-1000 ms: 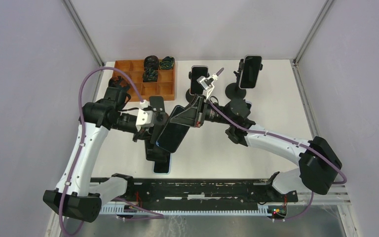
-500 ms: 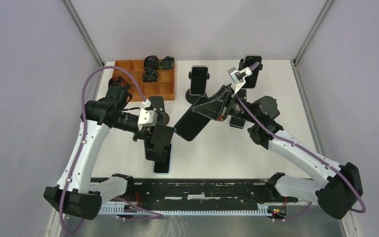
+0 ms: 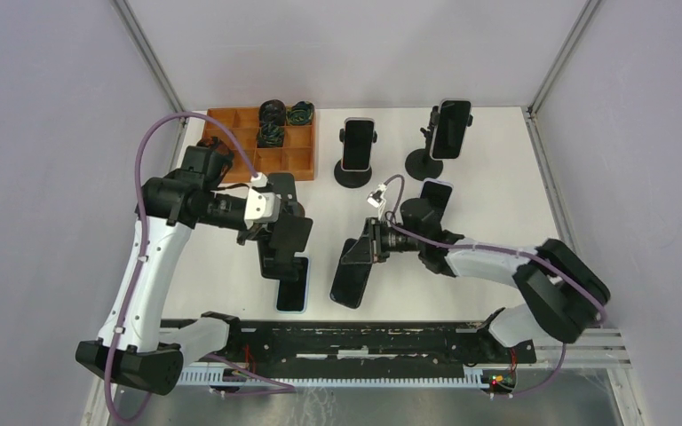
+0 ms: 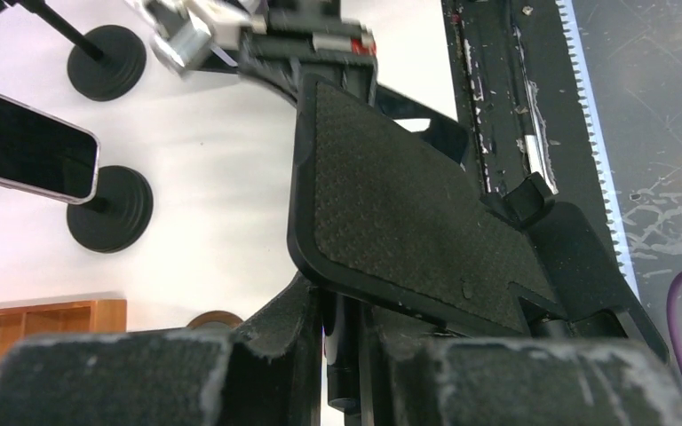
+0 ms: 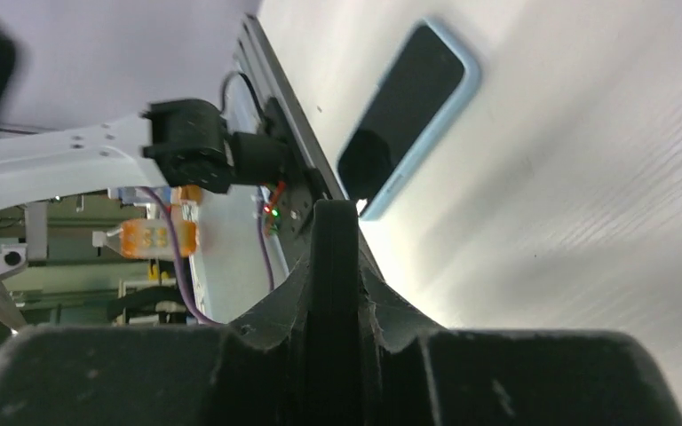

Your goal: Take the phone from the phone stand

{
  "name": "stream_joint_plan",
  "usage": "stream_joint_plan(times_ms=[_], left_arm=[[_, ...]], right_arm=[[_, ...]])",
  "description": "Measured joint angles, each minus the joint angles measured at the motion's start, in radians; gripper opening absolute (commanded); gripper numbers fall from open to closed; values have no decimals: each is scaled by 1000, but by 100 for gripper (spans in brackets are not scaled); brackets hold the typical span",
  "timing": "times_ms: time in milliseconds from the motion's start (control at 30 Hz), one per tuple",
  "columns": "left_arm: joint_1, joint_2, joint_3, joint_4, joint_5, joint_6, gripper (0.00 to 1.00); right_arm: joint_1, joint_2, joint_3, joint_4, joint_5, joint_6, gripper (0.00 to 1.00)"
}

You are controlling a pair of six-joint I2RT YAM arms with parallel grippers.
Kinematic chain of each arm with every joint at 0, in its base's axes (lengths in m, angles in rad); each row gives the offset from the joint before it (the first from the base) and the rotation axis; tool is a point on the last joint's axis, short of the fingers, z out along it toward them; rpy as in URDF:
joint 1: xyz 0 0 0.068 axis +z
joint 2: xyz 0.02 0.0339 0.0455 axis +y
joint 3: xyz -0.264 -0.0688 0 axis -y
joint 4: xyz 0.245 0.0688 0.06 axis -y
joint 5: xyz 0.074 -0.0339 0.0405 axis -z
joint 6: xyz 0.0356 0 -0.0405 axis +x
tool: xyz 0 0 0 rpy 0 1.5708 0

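Low over the near middle of the tabletop [image 3: 497, 186]: the right gripper [image 3: 363, 252], jaws pinched tight on the phone [image 3: 348, 280]. In the right wrist view, seen edge-on as a thin dark slab rising between the two fingers [image 5: 266, 346]. Dark screen, tilted, near end close to the tabletop's near edge. Touching the surface or just above it: impossible to tell. Free of the phone stand [image 3: 286, 244] and apart from it, a little to its right.

Left of that, the left gripper [image 3: 275, 229], jaws drawn narrow around the lower part of the phone stand, as the left wrist view shows. Textured black plate of the stand sloping up and away from the fingers, fully in sight.

Just near of the stand, flat on the tabletop, a blue-rimmed phone [image 3: 292, 295], screen up, beside the held phone and not touching it.

Along the far side, two other phones [image 3: 358, 142] upright in their own round-based holders, well apart from both grippers. At the far left corner, a wooden tray [image 3: 295, 161] of compartments, dark items in the far ones.
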State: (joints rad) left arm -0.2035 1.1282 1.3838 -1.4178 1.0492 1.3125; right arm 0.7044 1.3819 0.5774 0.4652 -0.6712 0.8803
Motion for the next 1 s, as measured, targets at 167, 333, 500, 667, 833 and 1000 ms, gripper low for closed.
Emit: stream_joint_plan(times_ms=[167, 333, 500, 667, 833, 1000], left_arm=[[0, -19, 6, 6, 2, -3, 2], [0, -31, 7, 6, 4, -3, 2], [0, -32, 10, 7, 6, -3, 2], [0, -32, 10, 8, 11, -3, 2], [-1, -32, 10, 15, 28, -3, 2], [-1, -32, 10, 18, 34, -3, 2]], right_arm=[[69, 222, 60, 2, -21, -11, 0], [105, 415, 163, 60, -39, 1, 6], [106, 521, 235, 77, -42, 5, 40], [109, 568, 315, -21, -5, -44, 88], [121, 518, 381, -175, 111, -154, 98], [123, 421, 385, -370, 336, -276, 98]])
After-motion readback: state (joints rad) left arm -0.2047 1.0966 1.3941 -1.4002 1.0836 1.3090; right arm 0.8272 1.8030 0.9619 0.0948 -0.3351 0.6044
